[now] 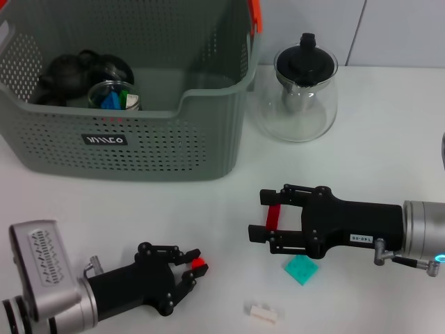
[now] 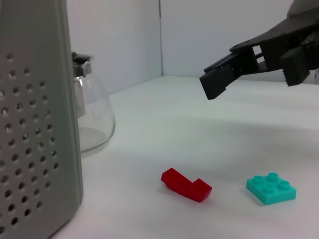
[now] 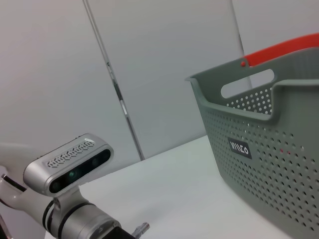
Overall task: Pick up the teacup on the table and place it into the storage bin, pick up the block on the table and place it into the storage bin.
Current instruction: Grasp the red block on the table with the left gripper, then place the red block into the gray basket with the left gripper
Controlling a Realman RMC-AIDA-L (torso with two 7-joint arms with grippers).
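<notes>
The right end effector (image 1: pixel 263 216) is hovering with its jaws spread open over the white surface (image 1: pixel 361 139), straddling the red block (image 1: pixel 273 217) from above; in the left wrist view it is hanging clear of the block (image 2: pixel 186 184), not touching it. That block is lying flat on the surface just in front of the storage bin (image 1: pixel 132 149), with a teal block (image 1: pixel 300 268) near it and a small white piece (image 1: pixel 263 312) farther toward the robot. It is looking like a light, rigid, smooth plastic piece with a step at one end, so it should be tolerating a firm pinch across its narrow sides, though it may be slipping if taken at the angled end. The left end effector (image 1: pixel 197 264) is resting low nearby, fingers slightly apart with something red at the tips; whether it is gripping anything I cannot tell. A glass teapot (image 1: pixel 297 97) is standing beside the bin.
</notes>
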